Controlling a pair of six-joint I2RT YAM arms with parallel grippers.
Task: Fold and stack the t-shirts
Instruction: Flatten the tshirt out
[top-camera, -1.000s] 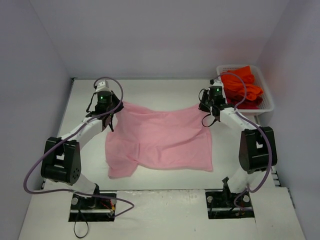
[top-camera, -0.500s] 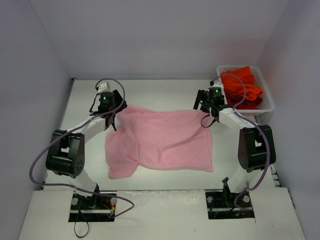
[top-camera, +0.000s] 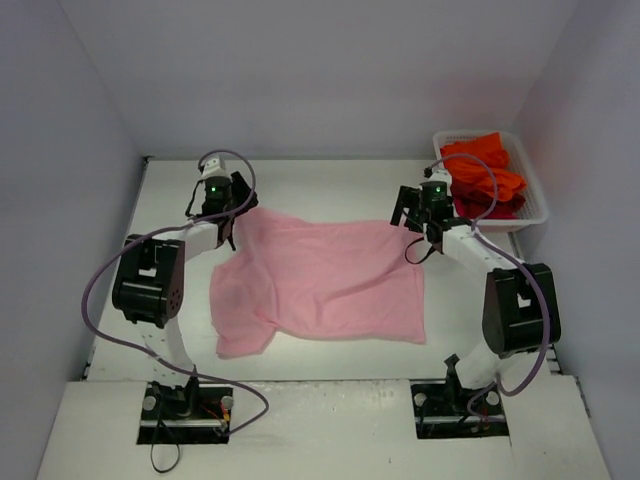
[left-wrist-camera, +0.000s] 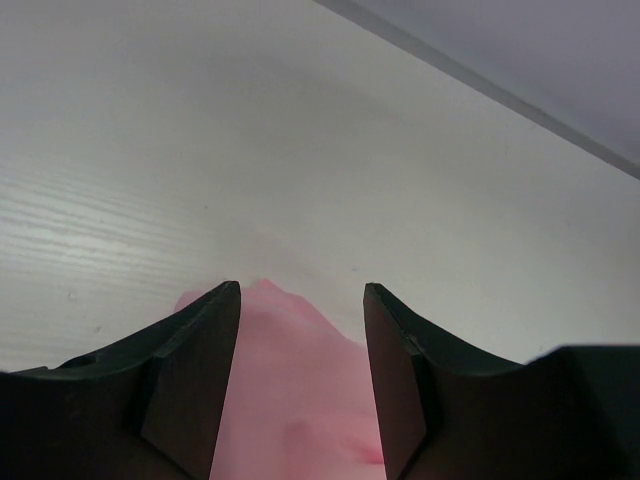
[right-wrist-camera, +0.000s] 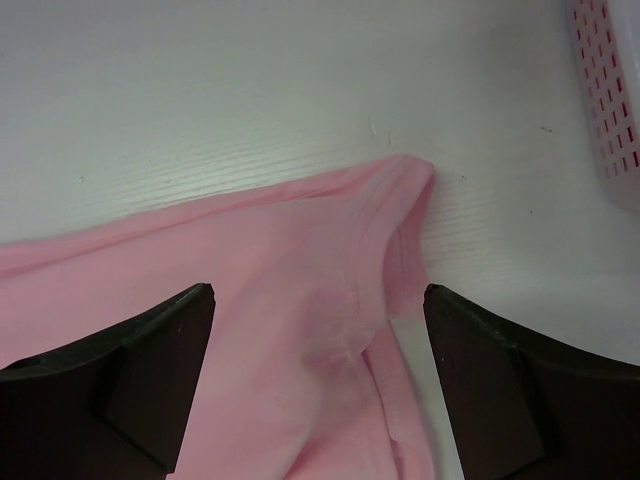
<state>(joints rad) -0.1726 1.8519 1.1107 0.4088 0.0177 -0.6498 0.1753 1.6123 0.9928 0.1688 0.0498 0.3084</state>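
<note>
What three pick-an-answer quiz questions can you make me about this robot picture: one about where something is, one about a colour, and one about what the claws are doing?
1. Where are the bright orange-red cloth t-shirts?
A) in the white plastic mesh basket
B) under the left arm
C) spread out mid-table

2. What colour is the soft cloth t-shirt lying spread on the white table?
A) blue
B) light pink
C) green

3. How are the left gripper and the right gripper?
A) both open, gripping nothing
B) both shut on cloth
C) one shut on the basket

Answers:
1 A: the orange-red heap sits inside the basket at the far right.
2 B: the top view shows it pale pink.
3 A: each wrist view shows the fingers apart, with the shirt lying on the table between them.
</note>
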